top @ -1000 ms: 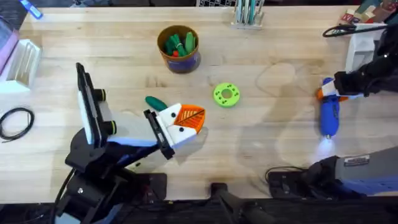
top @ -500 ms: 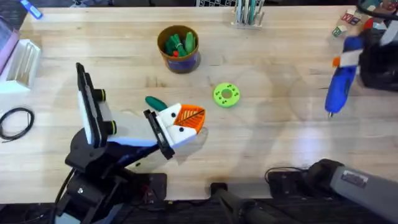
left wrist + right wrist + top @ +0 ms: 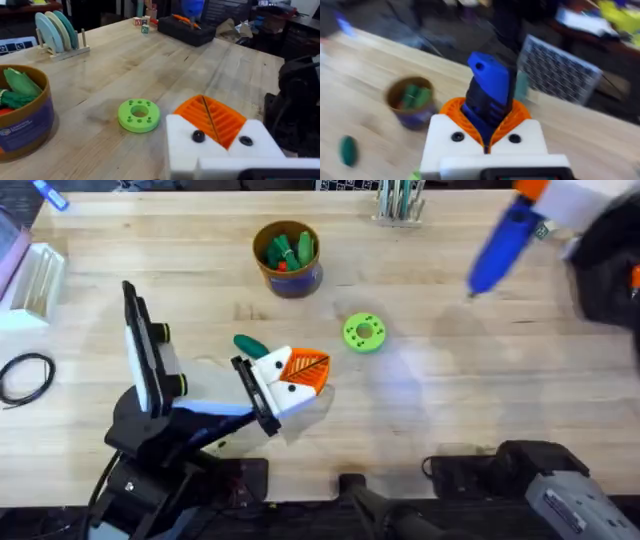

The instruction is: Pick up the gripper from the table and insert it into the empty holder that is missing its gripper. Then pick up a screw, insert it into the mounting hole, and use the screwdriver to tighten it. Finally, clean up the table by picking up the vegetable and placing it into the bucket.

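Two grippers for you: your right gripper [image 3: 487, 142] clamps the screwdriver [image 3: 497, 242] aloft. Your left gripper [image 3: 300, 375], fingers closed and empty, rests beside the vegetable [image 3: 249, 344].

One screwdriver [image 3: 505, 238], one bucket [image 3: 288, 258], one green disc [image 3: 363, 332], two arms.

- Bare table [image 3: 470, 380] lies open right of the green disc [image 3: 363, 332].
- The bucket [image 3: 288, 258] stands apart behind the disc, passable between.
- The left gripper [image 3: 300, 375] crowds the vegetable [image 3: 249, 345], seemingly touching it.
- The raised screwdriver [image 3: 500, 242] overhangs the far right.
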